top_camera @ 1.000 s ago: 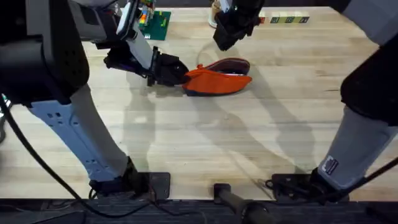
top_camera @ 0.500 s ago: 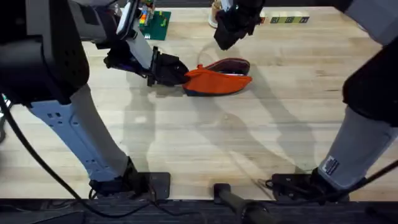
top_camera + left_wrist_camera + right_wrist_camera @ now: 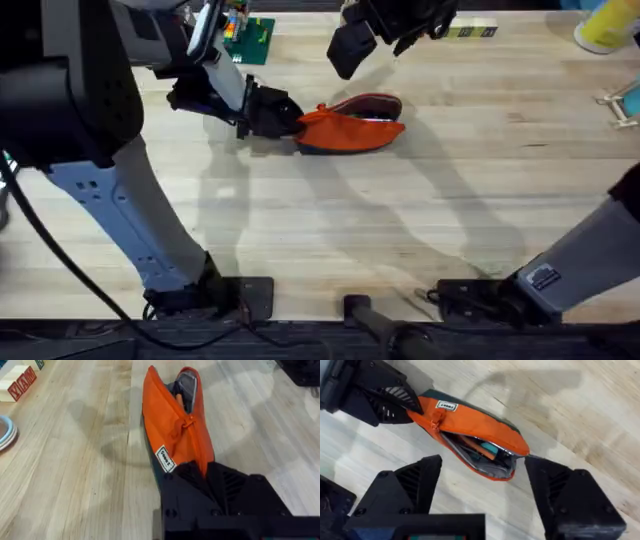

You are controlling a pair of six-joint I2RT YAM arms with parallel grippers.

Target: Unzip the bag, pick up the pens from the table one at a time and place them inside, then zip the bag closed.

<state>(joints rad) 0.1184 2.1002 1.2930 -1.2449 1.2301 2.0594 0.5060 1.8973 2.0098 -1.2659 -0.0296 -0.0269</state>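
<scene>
Left gripper (image 3: pixel 290 118) was clamped on the near end of the bag (image 3: pixel 352 128), holding it from the side — fingers closed on the fabric at the zipper's closed end. Right gripper (image 3: pixel 352 48) hung above and behind the bag, fingers (image 3: pixel 415 485) spread wide, nothing between them. Bag lay on its side mid-table, mouth gaping at the far end — zipper pull (image 3: pixel 436 425) sat near the left gripper. Orange pen (image 3: pixel 476 448) was visible inside against the dark lining. Small white label (image 3: pixel 165 458) showed on the pouch side.
</scene>
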